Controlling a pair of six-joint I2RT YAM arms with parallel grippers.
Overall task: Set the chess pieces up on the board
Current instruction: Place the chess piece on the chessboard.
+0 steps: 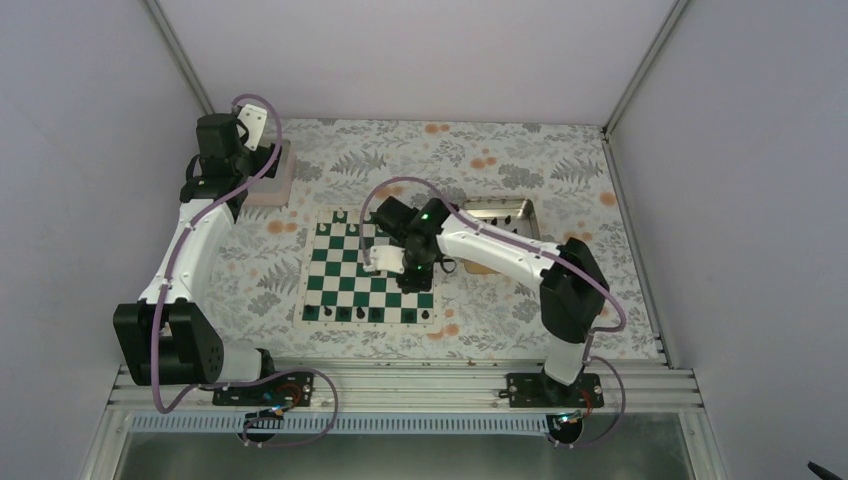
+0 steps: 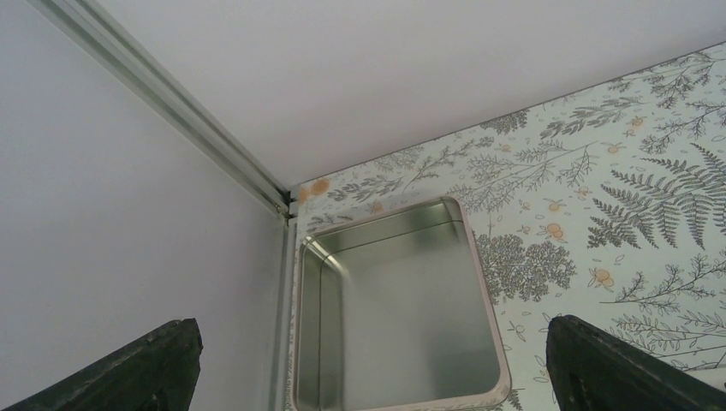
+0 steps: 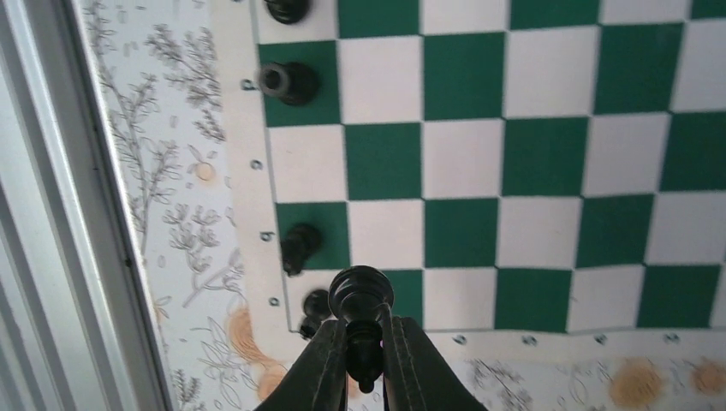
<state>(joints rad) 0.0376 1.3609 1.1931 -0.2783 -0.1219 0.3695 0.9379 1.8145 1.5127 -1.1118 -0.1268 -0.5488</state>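
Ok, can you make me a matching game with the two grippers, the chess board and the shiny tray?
Things:
1. left gripper
2. right gripper
3. board
4. tray

What fits:
A. green and white squares
B. wide open
C. silvery inside
D. shut on a black chess piece

Pairs: 1-B, 2-D, 3-A, 4-C

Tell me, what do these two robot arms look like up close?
The left arm and right arm both have white tube-like links between chunky black joint blocks. A lilac cable loops along each. The right arm shows a small green light. The fingers are matte black, tapering wedges.
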